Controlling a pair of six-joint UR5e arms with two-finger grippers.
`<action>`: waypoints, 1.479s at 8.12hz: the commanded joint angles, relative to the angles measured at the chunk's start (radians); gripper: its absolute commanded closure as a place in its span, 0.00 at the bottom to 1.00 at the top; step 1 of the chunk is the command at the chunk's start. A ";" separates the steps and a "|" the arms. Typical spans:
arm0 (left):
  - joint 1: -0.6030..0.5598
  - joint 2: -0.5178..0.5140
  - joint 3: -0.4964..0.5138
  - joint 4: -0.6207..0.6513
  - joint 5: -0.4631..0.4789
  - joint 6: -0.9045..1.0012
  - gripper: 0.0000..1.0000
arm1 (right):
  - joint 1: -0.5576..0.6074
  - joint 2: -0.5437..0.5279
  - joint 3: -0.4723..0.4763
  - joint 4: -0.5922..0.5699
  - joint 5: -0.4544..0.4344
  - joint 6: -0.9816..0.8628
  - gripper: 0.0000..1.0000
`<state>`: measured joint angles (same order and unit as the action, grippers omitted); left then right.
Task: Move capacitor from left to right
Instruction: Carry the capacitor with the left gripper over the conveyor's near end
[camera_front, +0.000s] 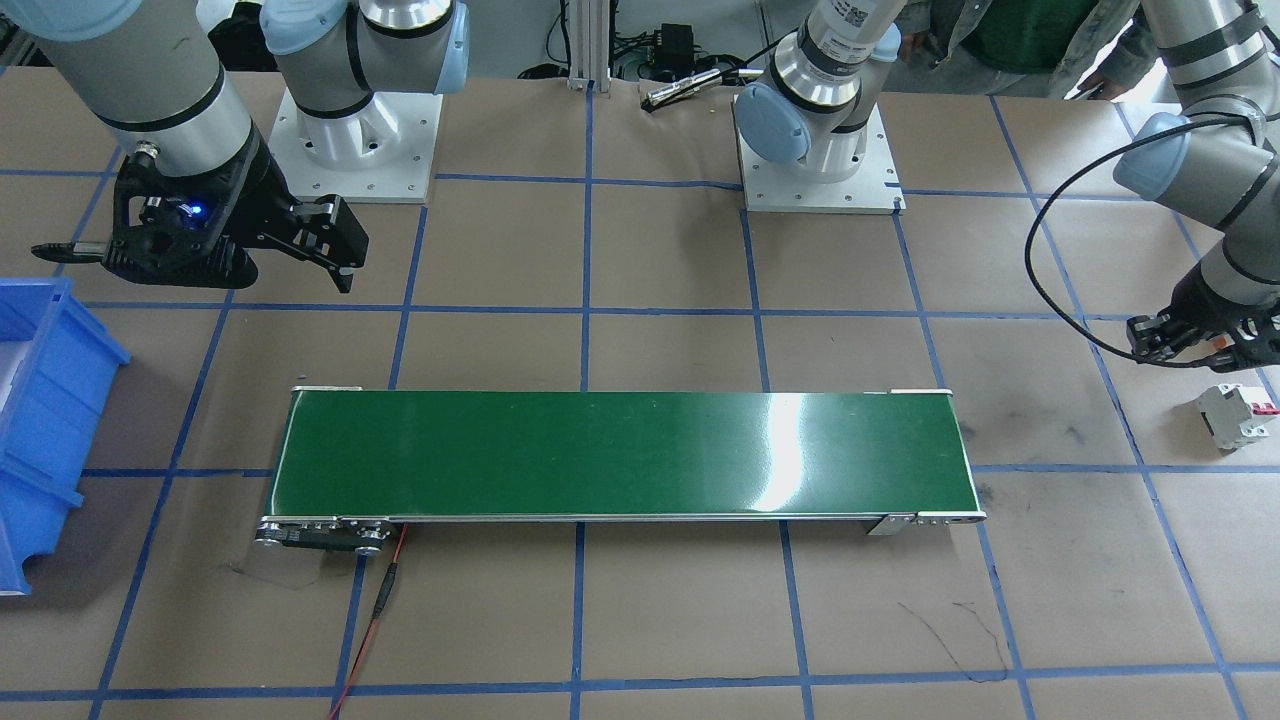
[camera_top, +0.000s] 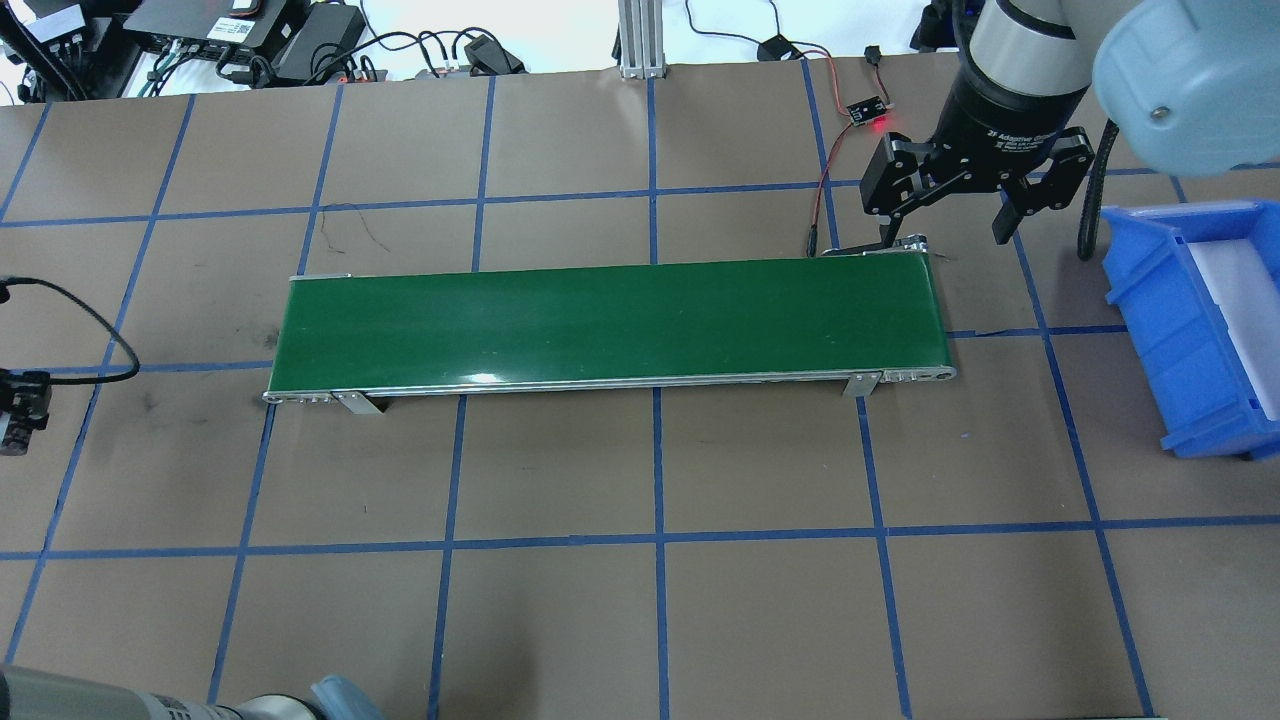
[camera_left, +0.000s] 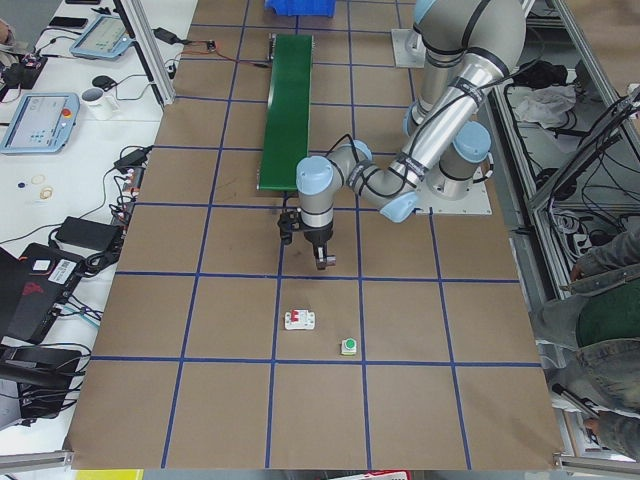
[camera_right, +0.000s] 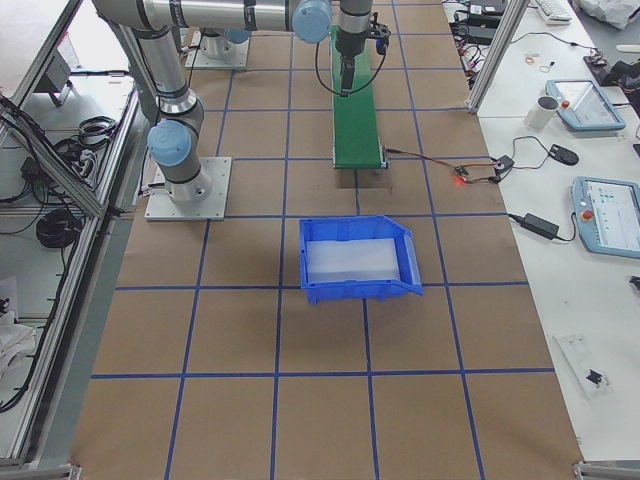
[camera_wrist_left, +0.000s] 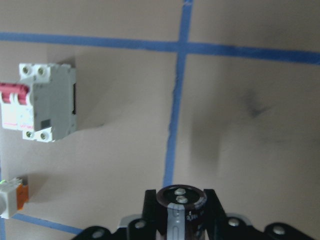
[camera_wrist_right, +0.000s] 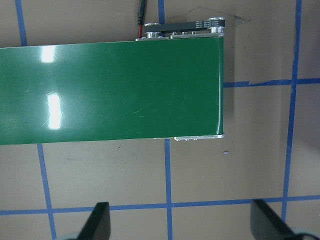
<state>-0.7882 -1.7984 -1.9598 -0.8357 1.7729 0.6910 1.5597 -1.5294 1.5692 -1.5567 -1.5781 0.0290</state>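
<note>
The capacitor (camera_wrist_left: 181, 206), a stubby black cylinder with a silver stripe, is held between the fingers (camera_wrist_left: 211, 202) of my left gripper (camera_front: 1160, 338). The gripper holds it above bare table at the robot's left end, beside the white breaker (camera_wrist_left: 44, 102). In the exterior left view the left gripper (camera_left: 318, 256) points down, short of the green conveyor belt (camera_top: 610, 320). My right gripper (camera_top: 952, 218) is open and empty. It hovers over the belt's end on the robot's right (camera_wrist_right: 200, 90).
The white breaker (camera_front: 1235, 415) with red levers and a green-capped push button (camera_left: 348, 347) lie on the table near the left gripper. A blue bin (camera_top: 1190, 320) stands past the belt's right end. A red and black wire (camera_top: 825, 190) runs off the belt's far corner.
</note>
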 joint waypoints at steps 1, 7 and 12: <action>-0.225 0.077 -0.004 -0.063 0.016 -0.168 1.00 | 0.000 0.000 0.000 -0.003 0.000 -0.001 0.00; -0.448 0.093 0.001 -0.148 0.020 -0.321 0.88 | 0.000 0.000 0.000 -0.003 -0.002 -0.004 0.00; -0.592 0.091 0.035 -0.246 -0.084 -0.329 0.88 | 0.000 0.000 0.000 -0.002 -0.003 -0.004 0.00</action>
<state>-1.3353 -1.7058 -1.9402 -1.0674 1.7553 0.3733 1.5600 -1.5294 1.5693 -1.5588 -1.5801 0.0268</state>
